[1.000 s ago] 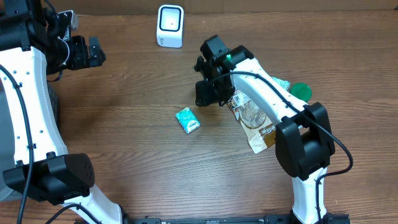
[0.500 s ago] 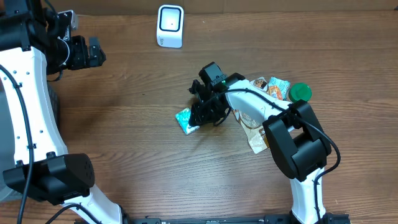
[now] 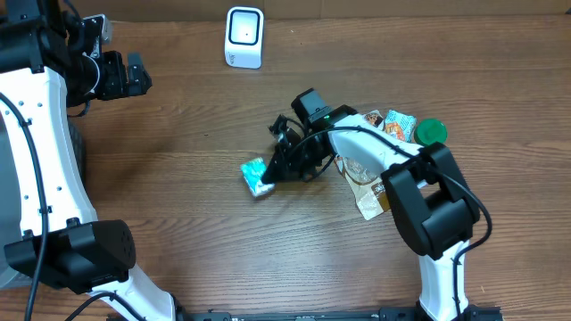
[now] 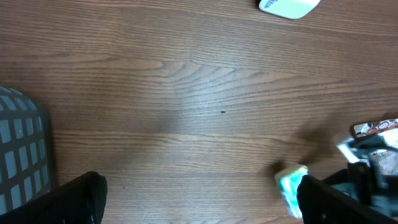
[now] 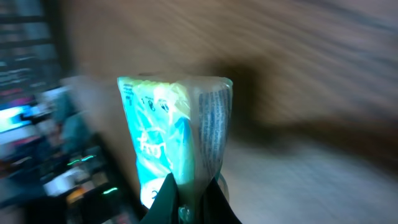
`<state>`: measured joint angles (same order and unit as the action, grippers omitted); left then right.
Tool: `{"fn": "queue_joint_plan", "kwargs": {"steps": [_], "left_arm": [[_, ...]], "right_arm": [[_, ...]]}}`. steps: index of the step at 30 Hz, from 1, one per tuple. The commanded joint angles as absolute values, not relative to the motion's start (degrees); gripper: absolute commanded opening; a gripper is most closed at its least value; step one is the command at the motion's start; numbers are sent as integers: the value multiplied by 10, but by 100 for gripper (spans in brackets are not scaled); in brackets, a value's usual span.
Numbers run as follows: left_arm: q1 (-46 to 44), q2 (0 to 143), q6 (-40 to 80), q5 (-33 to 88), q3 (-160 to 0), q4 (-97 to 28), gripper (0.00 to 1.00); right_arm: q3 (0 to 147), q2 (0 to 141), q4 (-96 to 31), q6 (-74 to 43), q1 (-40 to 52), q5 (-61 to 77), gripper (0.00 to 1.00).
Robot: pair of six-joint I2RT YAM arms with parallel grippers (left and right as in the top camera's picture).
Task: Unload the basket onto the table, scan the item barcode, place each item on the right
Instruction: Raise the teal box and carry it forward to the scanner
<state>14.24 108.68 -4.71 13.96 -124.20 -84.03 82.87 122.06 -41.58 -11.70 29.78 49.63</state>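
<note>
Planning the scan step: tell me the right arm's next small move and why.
Probably raise the teal packet and begin carrying it toward the white scanner: the right gripper is shut on the packet's edge, while the scanner stands well apart at the far edge of the table.

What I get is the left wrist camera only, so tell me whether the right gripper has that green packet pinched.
Observer: Yes. The right wrist camera shows the right gripper shut on one edge of the green packet.
Operator: Only a white corner shows here. Place the scanner for me.
Observer: Overhead, the white scanner stands near the table's far edge, almost straight beyond the packet.
Operator: Report what lies on the right arm's side.
Observer: A brown pouch, small packets and a green lid lie bunched together there, partly under the arm.
</note>
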Motion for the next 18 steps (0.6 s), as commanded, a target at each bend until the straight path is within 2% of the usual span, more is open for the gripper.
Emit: {"fn": "queue_joint_plan", "kwargs": {"steps": [1,8,12,18], "left_arm": [[138,1085,-56,145,-1245,-840,100],[138,1085,-56,145,-1245,-840,100],[138,1085,-56,145,-1245,-840,99],[138,1085,-56,145,-1245,-840,100]], "right_arm": [[841,1148,-369,-122,266,752,4],[841,1114,-288,-215,216,899,4],[841,1110,-203,-396,184,899,4],[841,1091,-133,-528,160,899,4]]}}
